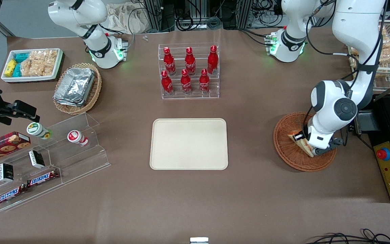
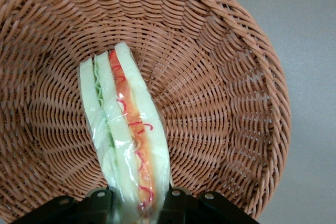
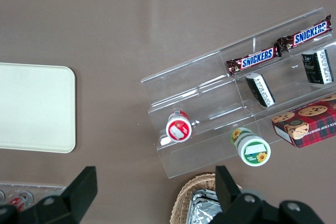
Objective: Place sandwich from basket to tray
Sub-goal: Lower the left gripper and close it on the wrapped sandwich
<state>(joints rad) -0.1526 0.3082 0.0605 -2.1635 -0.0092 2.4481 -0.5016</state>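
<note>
The sandwich [image 2: 128,140] is a clear-wrapped wedge with white bread and red-orange and green filling, standing on edge in the reddish-brown woven basket [image 2: 226,98]. My gripper [image 2: 139,205] is low inside the basket, with its dark fingers [image 2: 181,203] pressed against both bread faces, so it is shut on the sandwich. In the front view the gripper [image 1: 311,149] hangs over the basket [image 1: 288,154] toward the working arm's end of the table, and the sandwich [image 1: 301,141] shows under the wrist. The cream tray [image 1: 189,143] lies bare at the table's middle.
A clear rack of red bottles [image 1: 189,71] stands farther from the front camera than the tray. A yellow control box with a red button [image 1: 389,169] lies beside the basket. A clear snack stand [image 1: 46,159], a tan basket of foil trays [image 1: 76,86] and a white snack bin [image 1: 32,64] sit toward the parked arm's end.
</note>
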